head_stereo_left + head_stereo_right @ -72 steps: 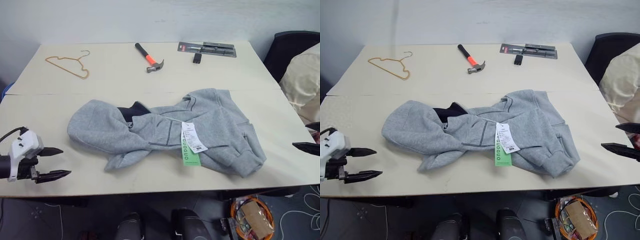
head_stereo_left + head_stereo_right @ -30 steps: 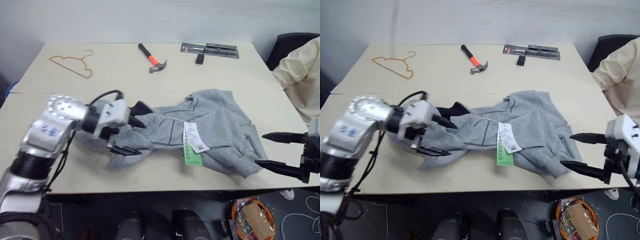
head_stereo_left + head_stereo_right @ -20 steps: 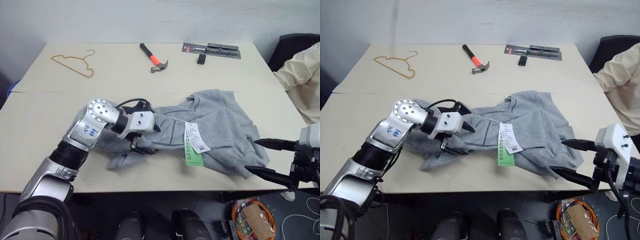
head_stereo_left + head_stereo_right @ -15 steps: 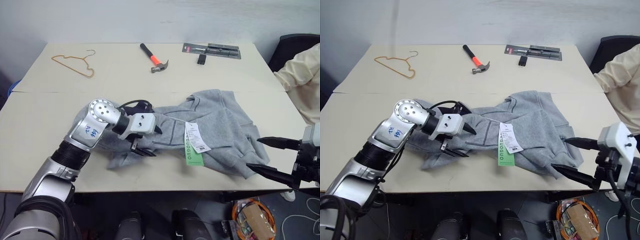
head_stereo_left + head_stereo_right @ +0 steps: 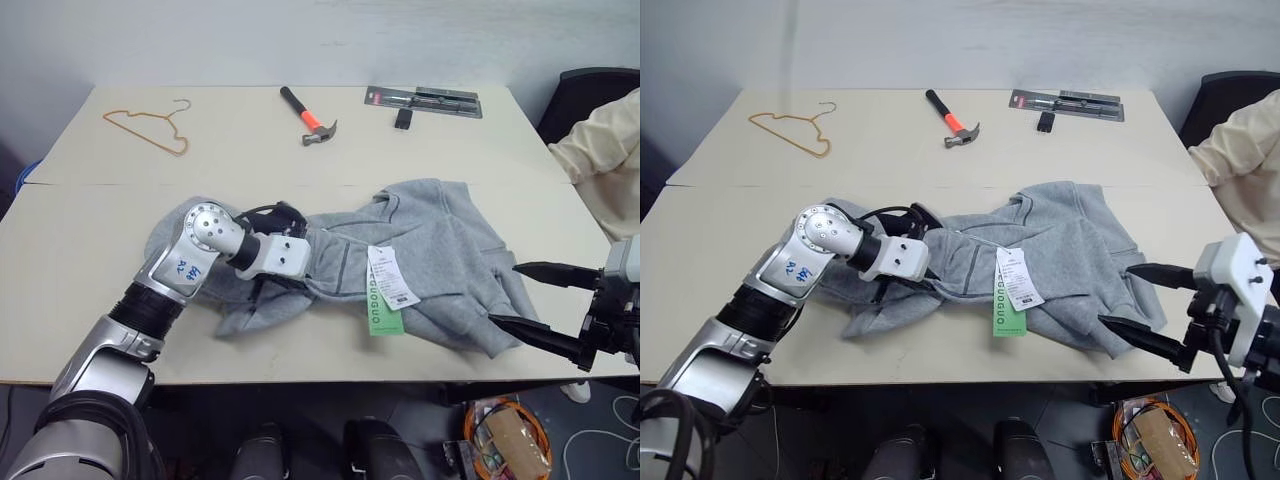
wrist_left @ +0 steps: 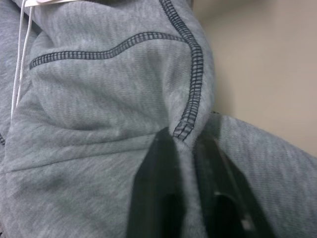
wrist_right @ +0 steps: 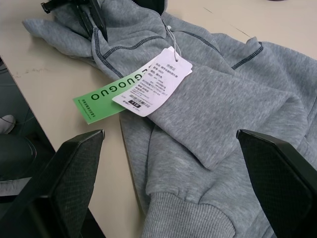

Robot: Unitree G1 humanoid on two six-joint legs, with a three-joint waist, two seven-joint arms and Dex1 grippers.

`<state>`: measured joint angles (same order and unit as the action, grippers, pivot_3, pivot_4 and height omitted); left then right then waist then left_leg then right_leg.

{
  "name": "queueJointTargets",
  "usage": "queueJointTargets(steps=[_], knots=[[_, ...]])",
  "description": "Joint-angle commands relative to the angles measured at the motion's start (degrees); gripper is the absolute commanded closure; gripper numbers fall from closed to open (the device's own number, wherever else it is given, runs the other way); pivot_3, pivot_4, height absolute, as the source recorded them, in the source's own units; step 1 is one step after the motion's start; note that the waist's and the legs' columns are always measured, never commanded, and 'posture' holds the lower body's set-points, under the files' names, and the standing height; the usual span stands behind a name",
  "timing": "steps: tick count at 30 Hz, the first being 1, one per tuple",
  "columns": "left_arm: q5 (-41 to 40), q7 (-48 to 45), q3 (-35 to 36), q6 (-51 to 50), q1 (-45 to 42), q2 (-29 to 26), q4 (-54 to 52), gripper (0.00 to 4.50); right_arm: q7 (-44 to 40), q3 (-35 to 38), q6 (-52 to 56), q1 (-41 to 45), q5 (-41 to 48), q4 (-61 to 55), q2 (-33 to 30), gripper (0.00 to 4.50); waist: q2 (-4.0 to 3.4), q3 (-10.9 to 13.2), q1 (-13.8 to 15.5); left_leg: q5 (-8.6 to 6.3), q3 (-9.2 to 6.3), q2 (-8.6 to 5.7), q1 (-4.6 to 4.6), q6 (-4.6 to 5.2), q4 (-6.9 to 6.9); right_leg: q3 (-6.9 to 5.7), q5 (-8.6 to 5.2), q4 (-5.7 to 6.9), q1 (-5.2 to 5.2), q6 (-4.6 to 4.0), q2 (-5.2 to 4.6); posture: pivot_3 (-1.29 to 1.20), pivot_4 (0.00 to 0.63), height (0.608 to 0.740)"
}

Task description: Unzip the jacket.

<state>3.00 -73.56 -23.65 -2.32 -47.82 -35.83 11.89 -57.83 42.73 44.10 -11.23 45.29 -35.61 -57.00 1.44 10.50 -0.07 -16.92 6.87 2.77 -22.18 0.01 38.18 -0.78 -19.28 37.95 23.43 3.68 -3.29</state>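
The light-grey jacket (image 5: 440,240) lies crumpled on the table, its dark hood lining (image 5: 285,213) showing and its white-and-green hang tags (image 5: 388,285) on top. My left gripper (image 5: 292,282) is shut on a fold of the jacket's grey fabric just below the hood. In the left wrist view the fingers (image 6: 158,168) pinch a dark-stitched seam edge (image 6: 194,79). The zipper pull is hidden. My right gripper (image 5: 503,293) stands open at the jacket's right hem, holding nothing. Its view looks over the cuff (image 7: 188,218) and the tags (image 7: 148,82).
A hammer (image 5: 310,115), a wire hanger (image 5: 145,128) and a packaged tool (image 5: 423,98) lie along the table's far side. A person in a cream-coloured top is beside a black chair (image 5: 590,85) at the right. An orange coil of cable (image 5: 505,440) sits on the floor.
My left gripper has moved across onto the jacket below the hood and closed on a fold of fabric. The right gripper has stayed open by the hem.
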Motion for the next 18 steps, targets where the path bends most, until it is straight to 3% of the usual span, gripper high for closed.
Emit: queueJointTargets(steps=[1,10,18], knots=[[-0.1,-0.9,0.8,0.7,1.8,-1.1,-2.6,4.49,0.2,-0.1,-0.3,0.8,0.5,-0.2,-1.0,0.00,0.00,0.0,-0.1,0.00,0.00,0.00,0.00,0.00,0.00,0.00,0.00,0.00,0.00,0.00,0.00,0.00,0.150,0.740],[-11.2,-8.4,12.3,12.2,10.0,-13.1,-9.8,4.49,-3.0,-3.5,-3.0,-4.1,-4.1,0.3,-1.0,0.00,0.00,0.0,-0.2,0.01,0.00,0.07,0.03,-0.01,-0.04,0.00,0.00,0.01,0.01,-0.01,0.00,0.00,0.150,0.740],[-16.4,-13.8,21.8,20.3,26.2,-26.2,-12.1,4.49,-4.1,-8.1,-9.6,-8.5,-12.7,4.5,-0.1,0.00,0.01,0.0,-0.5,-0.01,0.01,0.06,0.03,0.01,-0.08,-0.07,-0.02,-0.03,0.00,-0.03,-0.05,0.00,0.150,0.740]])
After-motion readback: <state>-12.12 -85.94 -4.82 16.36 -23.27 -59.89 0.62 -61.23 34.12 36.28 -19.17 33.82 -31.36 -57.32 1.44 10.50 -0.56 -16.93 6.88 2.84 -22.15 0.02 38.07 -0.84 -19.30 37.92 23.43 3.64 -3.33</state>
